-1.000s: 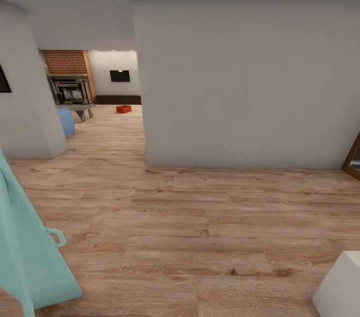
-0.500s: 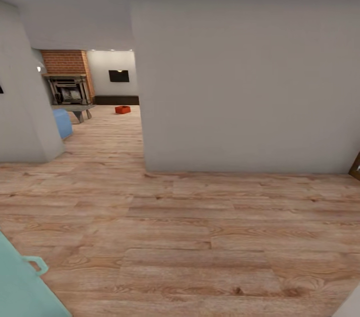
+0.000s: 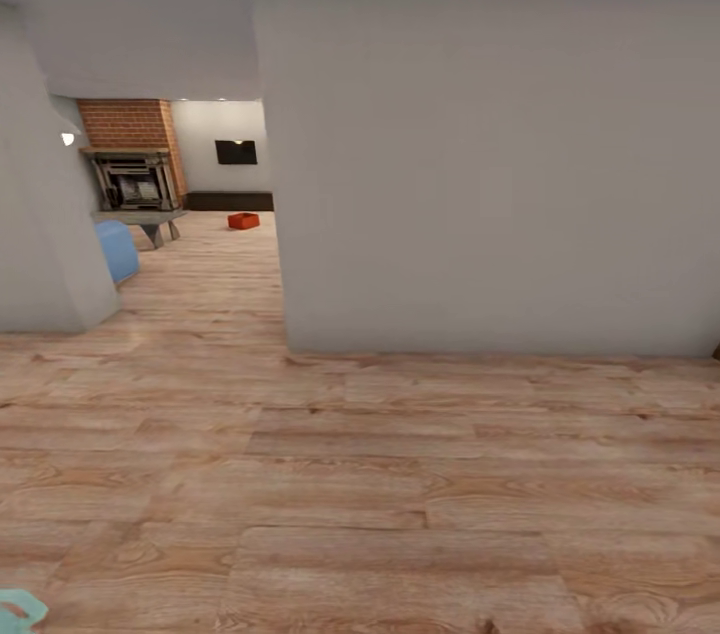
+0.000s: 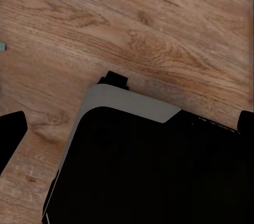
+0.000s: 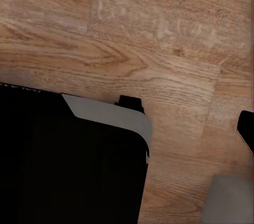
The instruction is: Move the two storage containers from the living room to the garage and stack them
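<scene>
Storage container [image 3: 243, 221] sits far off beside brick fireplace [image 3: 133, 154].

Setting: domestic interior, a home. Light wood plank floor [image 3: 380, 474] runs through a hallway bounded by plain grey walls [image 3: 480, 154]. An opening at left leads into a living room: brick fireplace [image 3: 132, 154] with dark firebox, grey low table [image 3: 145, 217], edge of a blue sofa [image 3: 117, 249], dark panel [image 3: 236, 152] on the far wall, recessed ceiling lights above.
</scene>
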Robot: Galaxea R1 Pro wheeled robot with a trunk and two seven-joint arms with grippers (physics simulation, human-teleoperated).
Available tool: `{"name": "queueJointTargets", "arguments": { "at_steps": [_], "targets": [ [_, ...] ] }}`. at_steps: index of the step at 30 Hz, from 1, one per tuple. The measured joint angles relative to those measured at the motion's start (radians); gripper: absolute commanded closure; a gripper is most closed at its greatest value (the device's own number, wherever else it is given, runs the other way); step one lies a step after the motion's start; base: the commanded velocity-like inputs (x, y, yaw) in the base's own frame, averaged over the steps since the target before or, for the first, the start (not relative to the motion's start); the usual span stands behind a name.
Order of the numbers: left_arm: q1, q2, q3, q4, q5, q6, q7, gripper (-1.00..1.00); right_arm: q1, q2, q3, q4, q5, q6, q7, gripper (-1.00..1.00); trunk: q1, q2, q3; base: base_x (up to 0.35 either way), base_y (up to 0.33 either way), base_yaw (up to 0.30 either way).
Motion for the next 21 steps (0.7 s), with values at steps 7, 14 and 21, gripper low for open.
{"name": "queueJointTargets", "arguments": {
  "at_steps": [7, 14, 21],
  "targets": [
    [0.0, 0.0, 0.0, 0.0, 0.0, 0.0, 0.0, -1.0, 0.0, 0.0, 0.0, 0.0, 0.0, 0.0, 0.0, -1.0, 0.0, 0.0, 0.0, 0.325, 0.0, 0.0],
    [0.0, -0.001, 0.0, 0.0, 0.0, 0.0, 0.0, -1.0, 0.0, 0.0, 0.0, 0.0, 0.0, 0.0, 0.0, -1.0, 0.0, 0.0, 0.0, 0.325, 0.0, 0.0],
    [0.0, -0.001, 0.0, 0.0, 0.0, -0.001, 0.0, -1.0, 0.0, 0.0, 0.0, 0.0, 0.0, 0.0, 0.0, -1.0, 0.0, 0.0, 0.0, 0.325, 0.0, 0.0]
  ]
}}
